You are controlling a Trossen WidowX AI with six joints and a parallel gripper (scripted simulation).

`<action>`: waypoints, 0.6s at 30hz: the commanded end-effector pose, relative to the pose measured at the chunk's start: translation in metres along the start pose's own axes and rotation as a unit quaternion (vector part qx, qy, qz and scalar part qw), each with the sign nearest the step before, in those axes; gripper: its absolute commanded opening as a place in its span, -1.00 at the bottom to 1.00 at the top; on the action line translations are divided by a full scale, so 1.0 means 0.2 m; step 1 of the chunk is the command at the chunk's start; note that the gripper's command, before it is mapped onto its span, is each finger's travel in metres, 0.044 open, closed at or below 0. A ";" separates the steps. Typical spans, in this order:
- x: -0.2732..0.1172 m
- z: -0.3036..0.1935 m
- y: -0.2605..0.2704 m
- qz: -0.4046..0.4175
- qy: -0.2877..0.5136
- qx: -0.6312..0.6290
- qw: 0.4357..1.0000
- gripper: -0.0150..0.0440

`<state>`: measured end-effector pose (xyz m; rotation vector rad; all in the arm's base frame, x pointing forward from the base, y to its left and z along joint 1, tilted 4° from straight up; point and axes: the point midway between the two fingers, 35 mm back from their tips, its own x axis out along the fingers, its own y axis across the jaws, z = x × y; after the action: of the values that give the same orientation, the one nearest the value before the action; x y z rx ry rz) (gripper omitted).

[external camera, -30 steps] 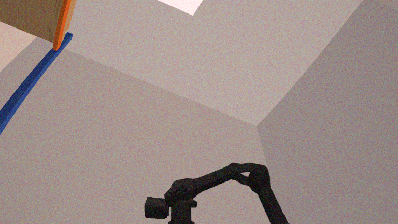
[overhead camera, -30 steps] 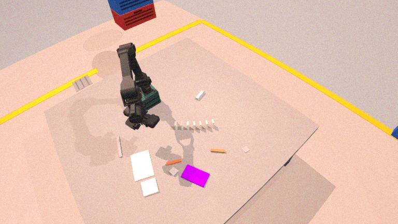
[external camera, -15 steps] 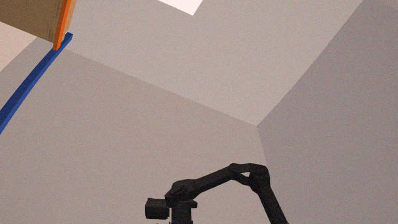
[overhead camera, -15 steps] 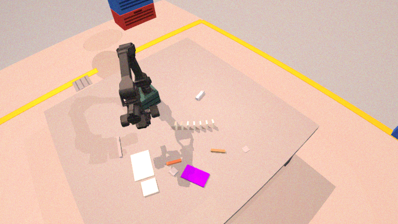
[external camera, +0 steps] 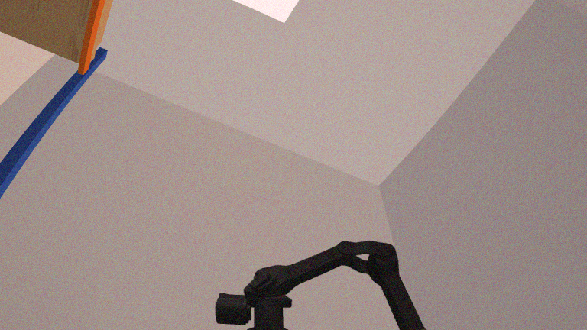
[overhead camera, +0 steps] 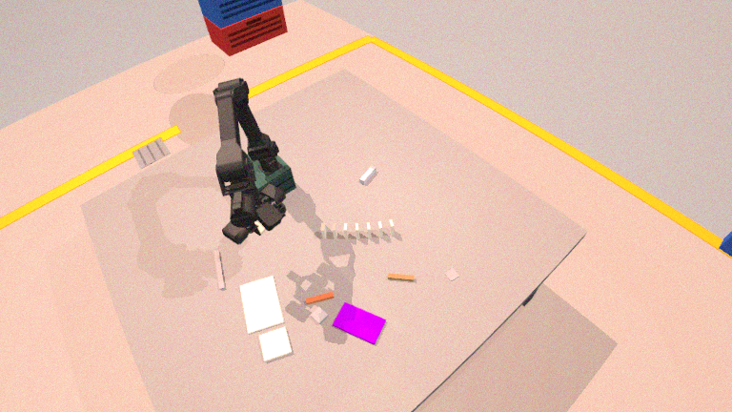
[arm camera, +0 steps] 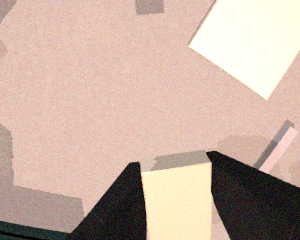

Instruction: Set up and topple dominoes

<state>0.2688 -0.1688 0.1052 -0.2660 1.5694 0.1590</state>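
Note:
Several thin dominoes [overhead camera: 356, 228] stand upright in a spaced row at mid-table in the top view; the two leftmost look darker, in the arm's shadow. My gripper [overhead camera: 257, 227] [arm camera: 173, 167] is shut on a cream domino [overhead camera: 259, 229] [arm camera: 177, 202], held above the table to the left of the row, near the arm's base. In the wrist view the domino's broad face fills the space between the black fingers, its far edge level with their tips. The exterior view shows only the upper arm, not the fingers or dominoes.
A white block [overhead camera: 368, 175] lies behind the row. In front are an orange bar [overhead camera: 400, 277], a red-orange bar [overhead camera: 319, 298], a magenta rectangle [overhead camera: 359, 323] and two white rectangles [overhead camera: 261, 303] [overhead camera: 274, 343]. A thin pinkish bar [overhead camera: 218, 270] [arm camera: 278, 151] lies at left.

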 end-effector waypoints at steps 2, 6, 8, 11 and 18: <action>0.01 0.00 -0.01 0.002 -0.006 -0.008 1.000 -0.13; 0.09 0.04 -0.04 0.008 -0.053 0.017 0.998 -0.13; 0.12 0.07 -0.06 0.011 -0.077 0.029 0.997 -0.13; 0.17 0.09 -0.09 0.015 -0.113 0.046 0.992 -0.13; 0.26 0.15 -0.16 0.022 -0.197 0.079 0.977 -0.13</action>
<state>0.3025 -0.1906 0.0660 -0.1095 1.2448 0.1175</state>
